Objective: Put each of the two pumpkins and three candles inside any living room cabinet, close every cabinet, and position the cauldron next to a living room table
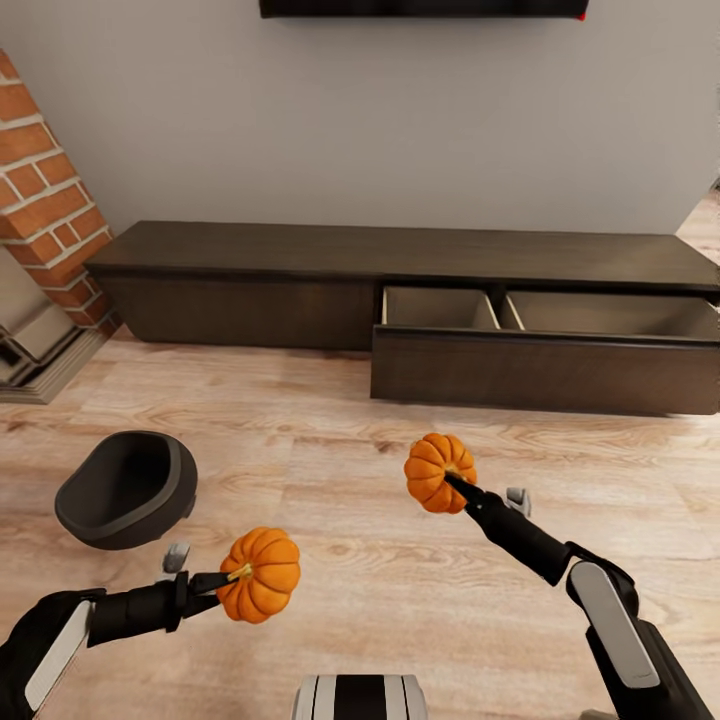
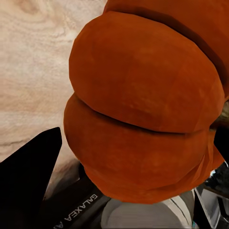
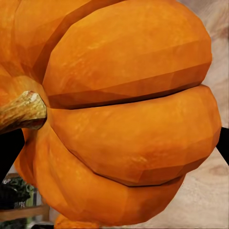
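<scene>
Two pumpkins [image 1: 262, 575] [image 1: 438, 472]; one cauldron [image 1: 127, 489].

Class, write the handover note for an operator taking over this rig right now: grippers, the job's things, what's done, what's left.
Left gripper: shut on the left pumpkin.
Right gripper: shut on the right pumpkin.
The cabinet is ahead against the wall; its right drawer is pulled open, and what shows of its compartments is bare.
The cauldron stands upright on the floor at left.
Done: both pumpkins picked up.
Left: pumpkins and candles into the cabinet, drawer closed, cauldron set beside a table.

Two ribbed orange pumpkins [image 1: 262, 574] [image 1: 437, 470], dark brown wood-grain cabinet [image 1: 300, 270] with beige interior, dark grey round cauldron [image 1: 125, 490], pale wood-plank floor [image 1: 330, 440]
</scene>
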